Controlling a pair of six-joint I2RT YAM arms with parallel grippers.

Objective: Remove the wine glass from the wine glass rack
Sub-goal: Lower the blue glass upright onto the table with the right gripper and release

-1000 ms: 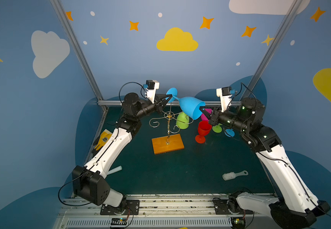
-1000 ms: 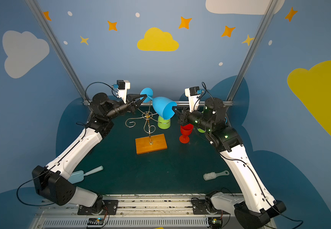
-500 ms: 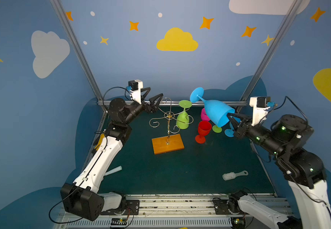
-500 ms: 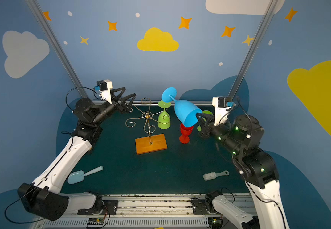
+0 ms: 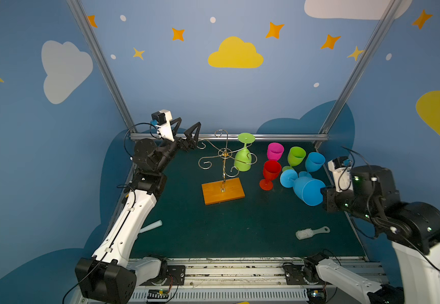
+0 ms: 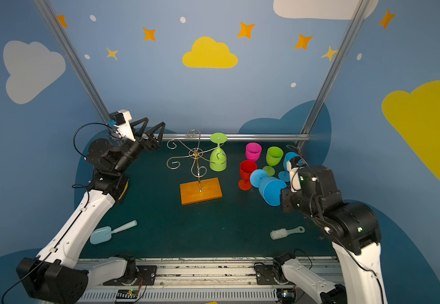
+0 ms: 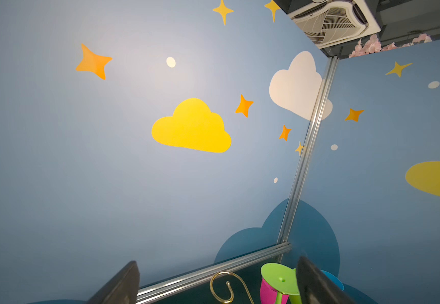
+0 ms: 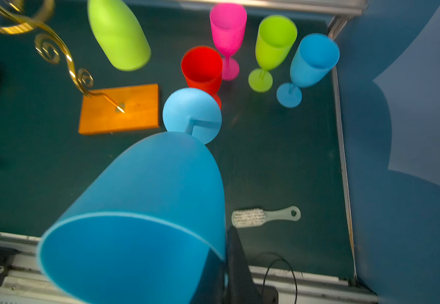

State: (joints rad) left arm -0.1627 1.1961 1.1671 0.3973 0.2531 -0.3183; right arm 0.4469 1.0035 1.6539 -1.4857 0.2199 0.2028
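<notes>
Matt plastic wine glass (image 5: 307,190); glossy gold-wire wine glass rack (image 5: 225,153) on smooth wooden base (image 5: 213,194)

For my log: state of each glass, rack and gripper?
held blue glass: tilted, off the rack
right gripper: shut on its rim
left gripper: open, empty
wine glass rack: upright
hanging green glass: upside down
pink glass, red glass, standing green glass, standing blue glass: upright

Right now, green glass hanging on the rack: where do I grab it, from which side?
Probably the bowl of the green glass, low near its mouth, coming from the side away from the post of the wine glass rack. It hangs upside down, foot on top, stem caught in a wire curl, so the stem is crowded while the lower bowl hangs clear.
</notes>
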